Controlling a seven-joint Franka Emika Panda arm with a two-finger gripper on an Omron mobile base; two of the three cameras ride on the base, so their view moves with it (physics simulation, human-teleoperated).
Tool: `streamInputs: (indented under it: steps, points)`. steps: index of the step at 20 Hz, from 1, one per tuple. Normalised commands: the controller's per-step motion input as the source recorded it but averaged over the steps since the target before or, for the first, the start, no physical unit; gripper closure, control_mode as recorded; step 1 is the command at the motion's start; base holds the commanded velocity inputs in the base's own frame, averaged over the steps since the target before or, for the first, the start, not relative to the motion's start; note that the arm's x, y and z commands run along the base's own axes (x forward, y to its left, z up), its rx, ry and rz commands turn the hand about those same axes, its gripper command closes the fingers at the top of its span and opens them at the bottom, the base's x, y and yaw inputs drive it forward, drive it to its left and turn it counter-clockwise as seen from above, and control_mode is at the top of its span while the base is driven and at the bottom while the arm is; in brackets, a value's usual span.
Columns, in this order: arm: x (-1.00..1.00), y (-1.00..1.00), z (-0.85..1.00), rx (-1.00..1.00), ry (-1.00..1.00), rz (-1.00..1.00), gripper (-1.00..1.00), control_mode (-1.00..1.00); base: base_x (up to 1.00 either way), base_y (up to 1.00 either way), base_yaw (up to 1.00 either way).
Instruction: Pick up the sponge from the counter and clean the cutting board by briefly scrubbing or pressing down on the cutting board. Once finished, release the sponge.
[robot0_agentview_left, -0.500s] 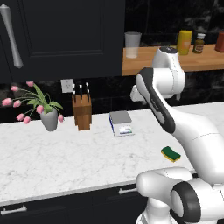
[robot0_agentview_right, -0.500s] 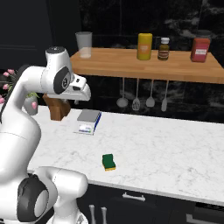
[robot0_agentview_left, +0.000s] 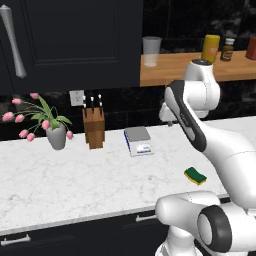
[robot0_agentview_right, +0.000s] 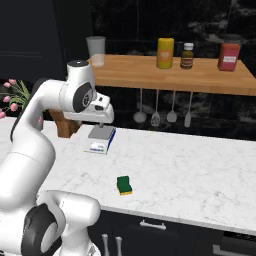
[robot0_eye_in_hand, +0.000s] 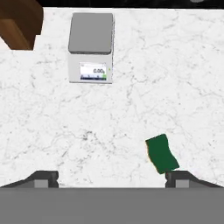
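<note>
The sponge (robot0_agentview_left: 195, 175) (robot0_agentview_right: 124, 185) (robot0_eye_in_hand: 161, 153) lies green side up on the white marble counter (robot0_agentview_left: 75, 182) (robot0_agentview_right: 195, 172) (robot0_eye_in_hand: 144, 87), near its front edge. My gripper (robot0_agentview_right: 101, 120) (robot0_eye_in_hand: 113, 180) hangs well above the counter, between the scale and the sponge. Its fingertips (robot0_eye_in_hand: 43, 179) stand wide apart with nothing between them, so it is open. In the hand view the sponge sits just above the right fingertip. In the left base view the gripper (robot0_agentview_left: 167, 119) peeks out behind the arm. The cutting board is out of view.
A grey kitchen scale (robot0_agentview_left: 138, 140) (robot0_agentview_right: 101, 140) (robot0_eye_in_hand: 91, 46) stands behind the sponge. Left of it are a knife block (robot0_agentview_left: 94, 127) and a vase of pink tulips (robot0_agentview_left: 56, 135). A wooden shelf (robot0_agentview_right: 170, 72) with a glass and jars hangs above, utensils (robot0_agentview_right: 156, 117) under it.
The arm has swung a little to the right and the hand has come slightly lower, toward the sponge. The sponge and the scale have not moved.
</note>
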Motion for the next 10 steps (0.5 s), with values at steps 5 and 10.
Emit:
streamInputs:
  steps: [5, 10]
  points:
    - [-0.26, -0.56, -0.56, 0.0, 0.15, 0.1, -1.0, -1.0, 0.0, 0.0, 0.0]
    - [-0.14, -0.19, -0.52, -0.06, 0.08, 0.1, -1.0, -1.0, 0.0, 0.0, 0.0]
